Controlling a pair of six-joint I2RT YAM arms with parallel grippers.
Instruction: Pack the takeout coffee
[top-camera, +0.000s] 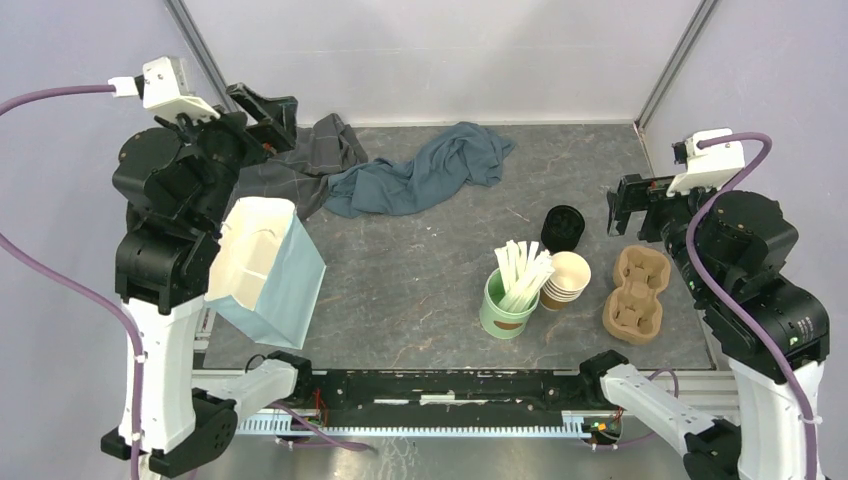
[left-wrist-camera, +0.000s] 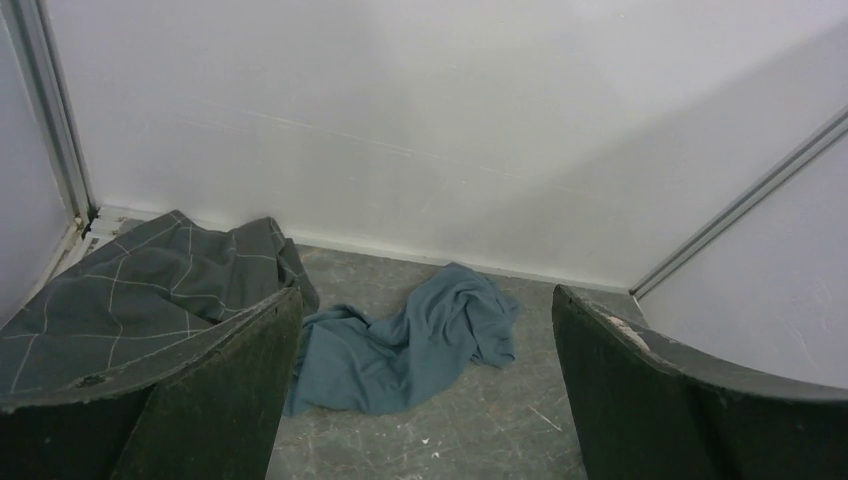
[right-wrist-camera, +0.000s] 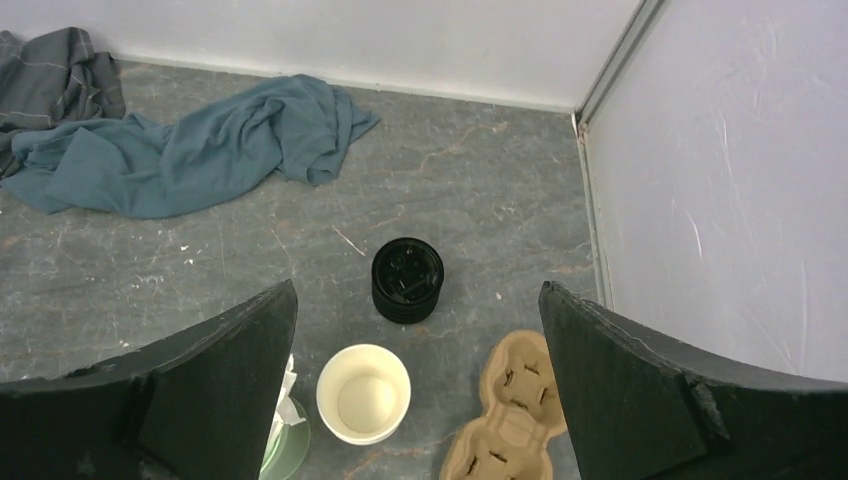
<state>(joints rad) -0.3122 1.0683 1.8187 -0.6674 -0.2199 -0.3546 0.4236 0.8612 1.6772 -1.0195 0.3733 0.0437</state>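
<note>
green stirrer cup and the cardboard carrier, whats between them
A stack of lidless paper cups stands between the green stirrer cup and the cardboard carrier, close against the green cup. The top view shows it; the right wrist view agrees.

You have a broad bare stretch of table (top-camera: 420, 270) through the middle, between the open-topped paper bag (top-camera: 280, 285) on the left and the crowd on the right. There the green cup of stirrers (top-camera: 505, 310) stands close beside the stack of lidless cups (top-camera: 567, 280). The black lid stack (top-camera: 563, 228) is just behind them and the cardboard carrier (top-camera: 637, 292) lies near the right wall, so only narrow gaps remain. Along the back, the blue cloth (top-camera: 430, 175) and grey checked cloth (top-camera: 300, 165) lie bunched. The right gripper (top-camera: 625, 212) hangs raised behind the carrier, jaws wide.
</note>
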